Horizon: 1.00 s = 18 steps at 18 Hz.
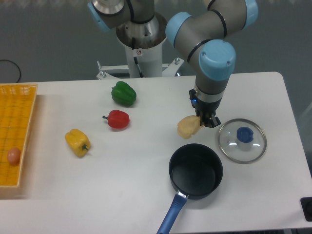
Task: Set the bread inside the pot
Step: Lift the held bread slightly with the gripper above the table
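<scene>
Just left of the dark fingers of the gripper (206, 120), touching them, is the bread (189, 126), a pale lumpy chunk held by them well above the white table (122, 185). Below the fingers and slightly left stands the pot (195, 171), black with its blue handle running toward the near edge, while just right of them lies a glass lid (242, 140) with a blue knob. Well off to their left are a red pepper (117, 119), a green pepper (124, 93), a yellow pepper (78, 142), and a yellow basket (19, 122) holding a small pinkish thing (13, 155)
</scene>
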Each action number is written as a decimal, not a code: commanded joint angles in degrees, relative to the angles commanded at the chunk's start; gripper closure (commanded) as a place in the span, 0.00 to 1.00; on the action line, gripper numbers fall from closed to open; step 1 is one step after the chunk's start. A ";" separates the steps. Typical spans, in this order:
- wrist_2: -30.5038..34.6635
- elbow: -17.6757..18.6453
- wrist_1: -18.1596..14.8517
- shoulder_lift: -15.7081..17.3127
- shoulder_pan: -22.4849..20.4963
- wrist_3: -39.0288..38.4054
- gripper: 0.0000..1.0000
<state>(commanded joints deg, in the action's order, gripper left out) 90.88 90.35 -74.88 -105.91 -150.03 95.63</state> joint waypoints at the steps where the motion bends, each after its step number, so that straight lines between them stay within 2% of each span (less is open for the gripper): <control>1: 0.00 0.09 0.09 0.00 0.00 0.09 0.73; 13: 0.09 -0.44 0.18 -0.09 -0.53 0.00 0.73; 18: -0.18 -2.19 0.00 -1.22 -1.14 0.00 0.72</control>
<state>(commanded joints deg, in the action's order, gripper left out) 90.70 88.16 -74.88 -107.13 -151.17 95.63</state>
